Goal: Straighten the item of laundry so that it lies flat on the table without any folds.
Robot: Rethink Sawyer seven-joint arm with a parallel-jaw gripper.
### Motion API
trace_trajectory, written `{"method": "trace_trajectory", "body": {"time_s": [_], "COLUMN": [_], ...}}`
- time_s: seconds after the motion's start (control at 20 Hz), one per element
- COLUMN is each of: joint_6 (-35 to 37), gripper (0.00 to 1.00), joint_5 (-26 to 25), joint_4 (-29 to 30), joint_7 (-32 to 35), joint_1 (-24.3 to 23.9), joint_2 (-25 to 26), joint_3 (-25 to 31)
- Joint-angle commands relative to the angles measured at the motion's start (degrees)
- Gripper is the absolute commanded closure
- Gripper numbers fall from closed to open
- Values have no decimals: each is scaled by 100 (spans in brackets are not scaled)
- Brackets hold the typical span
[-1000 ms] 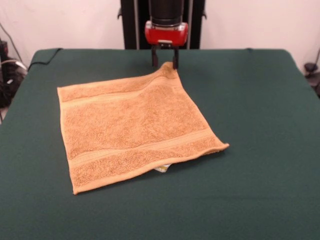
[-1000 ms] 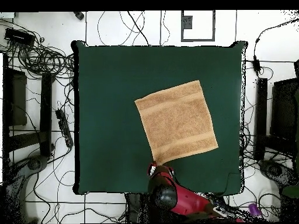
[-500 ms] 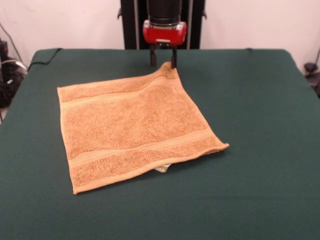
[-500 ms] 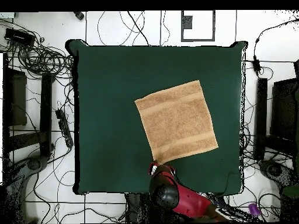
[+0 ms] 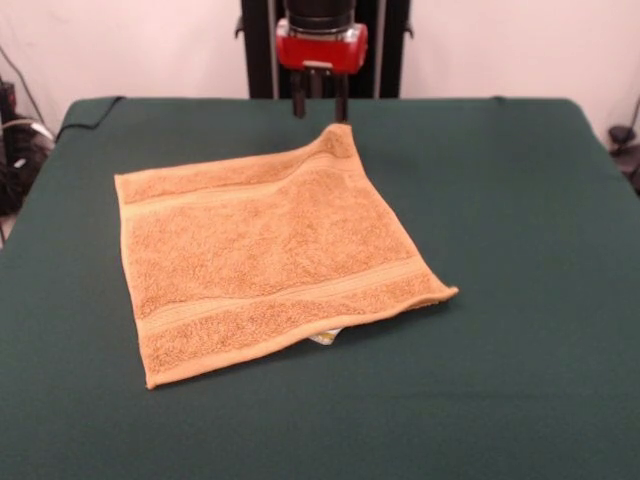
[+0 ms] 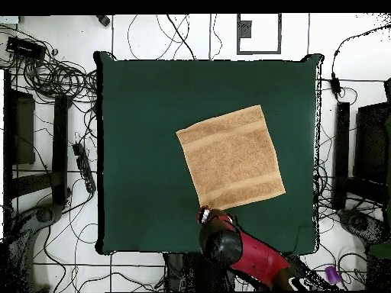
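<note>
Orange-tan terry towel (image 5: 265, 255) lies pretty much flat mid-worktop (image 5: 520, 200), far corner a bit lifted under the end effector (image 5: 320, 105), whose fingers are spread and empty, so dipping again could snag and re-wrinkle it.

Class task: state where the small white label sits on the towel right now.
In the front view, the label peeks from under the towel's near edge, right of that edge's middle, on the green table.
</note>
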Motion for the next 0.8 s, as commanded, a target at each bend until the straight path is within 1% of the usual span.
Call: {"method": "trace_trajectory", "body": {"time_s": [0.05, 0.2, 0.35, 0.6, 0.8], "joint_6": [1251, 1627, 1930, 2153, 2225], "gripper": [0, 0, 0, 0, 0], "joint_5": [650, 580, 460, 373, 337], "joint_4": [-1113, -1483, -1808, -2290, -2544], "joint_7": [980, 846, 704, 691, 751], "joint_1": [555, 651, 624, 683, 733], "joint_2": [-518, -552, -492, -331, -220], "joint_3": [7, -79, 26, 75, 81]}}
